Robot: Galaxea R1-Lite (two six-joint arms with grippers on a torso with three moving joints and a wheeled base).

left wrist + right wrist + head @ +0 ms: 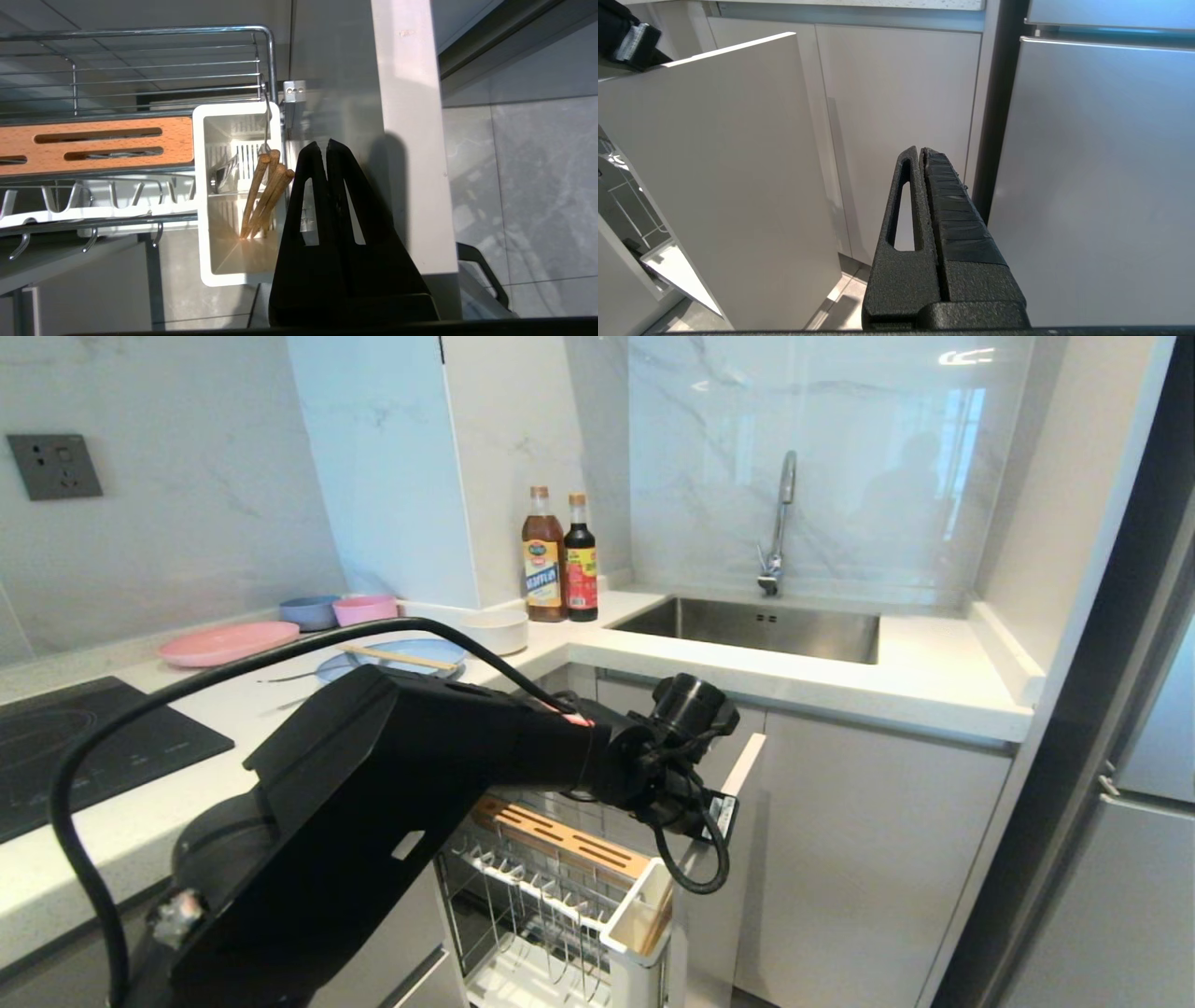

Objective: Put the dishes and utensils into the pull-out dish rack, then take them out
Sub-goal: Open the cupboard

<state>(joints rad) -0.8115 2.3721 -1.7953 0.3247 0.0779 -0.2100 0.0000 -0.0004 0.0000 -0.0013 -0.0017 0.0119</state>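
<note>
My tabletop (280, 709) is a pale stone L, and on it, toward the back wall, lie a pink plate (227, 642), a small blue bowl (309, 611) and a small pink bowl (365, 609). Nearer the corner sit the pale blue plate (411, 653) with a chopstick (401, 659) across it, the cream bowl (498, 631) and two sauce bottles (560, 558). A black cooktop (84, 747) sits flush at the left, and a steel sink (756, 627) is sunk in at the right.

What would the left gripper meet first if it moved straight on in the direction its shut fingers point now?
Probably the gap between the white utensil cup and the pale cabinet front. The left gripper points down there, beside the chopsticks. Depth is unclear, so it might graze the cup's rim.
</note>
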